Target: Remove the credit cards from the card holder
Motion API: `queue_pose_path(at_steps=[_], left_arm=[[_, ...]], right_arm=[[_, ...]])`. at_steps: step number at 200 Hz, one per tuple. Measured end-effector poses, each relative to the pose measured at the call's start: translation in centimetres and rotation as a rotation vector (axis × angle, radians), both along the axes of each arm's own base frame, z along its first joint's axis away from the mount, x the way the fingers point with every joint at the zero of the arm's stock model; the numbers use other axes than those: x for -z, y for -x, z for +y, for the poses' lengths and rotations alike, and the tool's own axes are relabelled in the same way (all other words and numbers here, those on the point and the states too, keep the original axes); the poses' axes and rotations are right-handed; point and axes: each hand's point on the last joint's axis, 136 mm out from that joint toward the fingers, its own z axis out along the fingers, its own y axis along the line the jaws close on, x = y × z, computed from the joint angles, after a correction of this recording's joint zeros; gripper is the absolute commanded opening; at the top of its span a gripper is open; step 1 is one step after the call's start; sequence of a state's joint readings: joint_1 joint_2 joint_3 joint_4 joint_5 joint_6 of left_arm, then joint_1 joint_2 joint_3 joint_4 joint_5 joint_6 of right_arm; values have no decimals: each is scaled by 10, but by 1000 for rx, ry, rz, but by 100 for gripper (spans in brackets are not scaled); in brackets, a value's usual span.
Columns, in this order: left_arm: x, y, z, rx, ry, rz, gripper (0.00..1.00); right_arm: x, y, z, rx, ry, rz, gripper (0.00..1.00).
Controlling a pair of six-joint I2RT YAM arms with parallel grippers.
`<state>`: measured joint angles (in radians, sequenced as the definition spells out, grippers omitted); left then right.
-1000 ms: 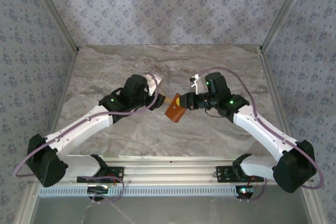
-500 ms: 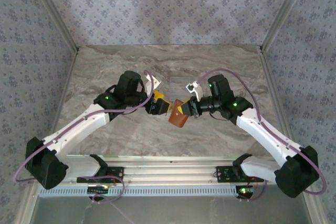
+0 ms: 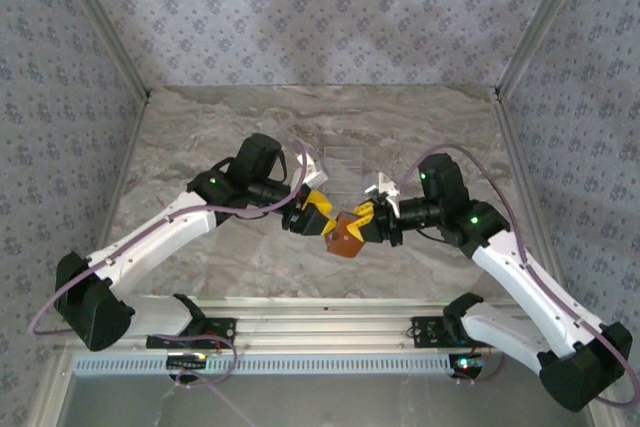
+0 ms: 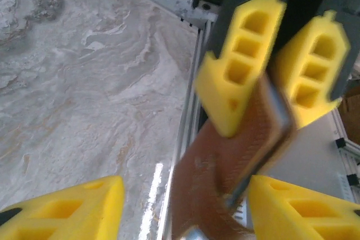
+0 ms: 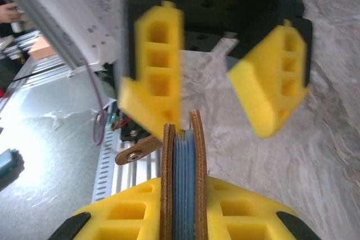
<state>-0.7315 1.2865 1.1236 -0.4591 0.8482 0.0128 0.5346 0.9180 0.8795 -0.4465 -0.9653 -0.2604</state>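
One card holder [image 3: 345, 238] in tight right claw [image 3: 364, 225]; left claw [image 3: 321, 214] wide; grey layers [image 5: 181, 186] edge-on.

Top camera high, looks down on table [image 3: 200, 137]; wrist cameras close, face-to-face, share card holder [image 4: 214, 178].

The card holder [image 3: 343, 239] is tan-brown, the table [image 3: 200, 137] grey-veined.

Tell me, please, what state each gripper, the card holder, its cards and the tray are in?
Left gripper: open, fingers either side of the card holder.
Right gripper: shut on the card holder.
Card holder: folded shut, held above the table, tab hanging loose.
Credit cards: none pulled out yet.
Clear tray: lying flat on the table, untouched.
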Motion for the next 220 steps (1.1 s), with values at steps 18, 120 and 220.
queue_pose_path(at_steps=[18, 120, 220], left_arm=[[-2, 7, 1, 36, 10, 9, 58], [-2, 32, 3, 150, 12, 35, 44], [-4, 44, -2, 220, 15, 30, 13]], right_arm=[[-6, 9, -3, -29, -19, -34, 0], [-20, 33, -5, -134, -84, -74, 0], [-20, 34, -3, -135, -81, -63, 5]])
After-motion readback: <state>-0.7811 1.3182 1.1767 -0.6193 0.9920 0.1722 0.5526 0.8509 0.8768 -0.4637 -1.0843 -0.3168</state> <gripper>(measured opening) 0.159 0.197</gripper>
